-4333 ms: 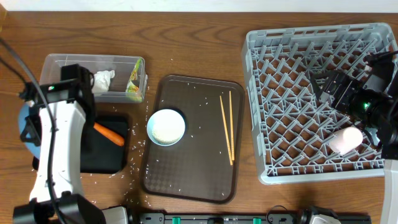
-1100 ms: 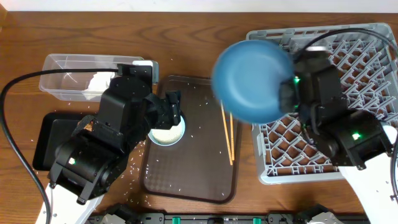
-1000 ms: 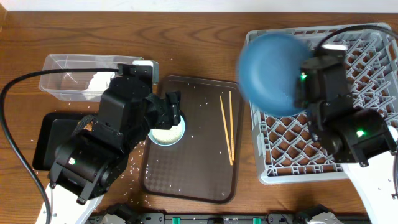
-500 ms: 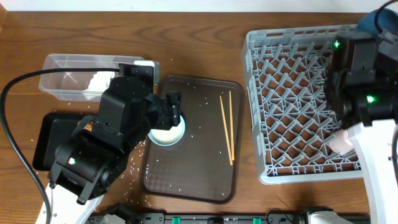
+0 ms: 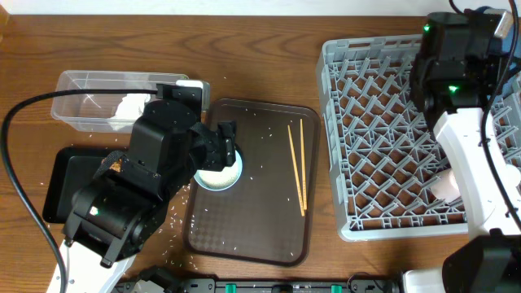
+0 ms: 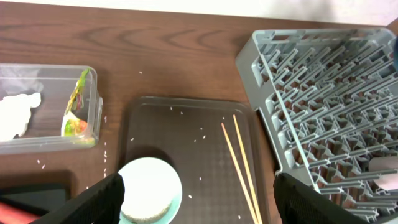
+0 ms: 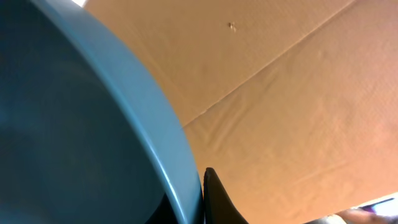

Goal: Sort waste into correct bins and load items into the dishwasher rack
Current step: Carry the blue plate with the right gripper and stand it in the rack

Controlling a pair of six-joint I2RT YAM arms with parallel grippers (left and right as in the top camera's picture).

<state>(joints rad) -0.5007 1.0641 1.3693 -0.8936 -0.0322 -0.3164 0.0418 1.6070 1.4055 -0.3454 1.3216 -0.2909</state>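
The rack (image 5: 399, 138) is parked on the right for loading. The dish (image 7: 74, 124) is pinched by its rim in the right gripper (image 7: 202, 202) near the rack's far corner, probably for slotting between pegs. The left gripper (image 6: 199, 202) is spread empty over the bowl (image 6: 148, 200), likely for a grab.

Matt grey plastic rack (image 5: 374, 122), glossy clear tub (image 5: 89, 81), wood-grain table (image 5: 260, 57).

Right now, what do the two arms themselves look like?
They match: chunky black joint housings on white links, with small green lights. The left arm has a black cable looping off it and black fingers. The right arm shows two black fingers.
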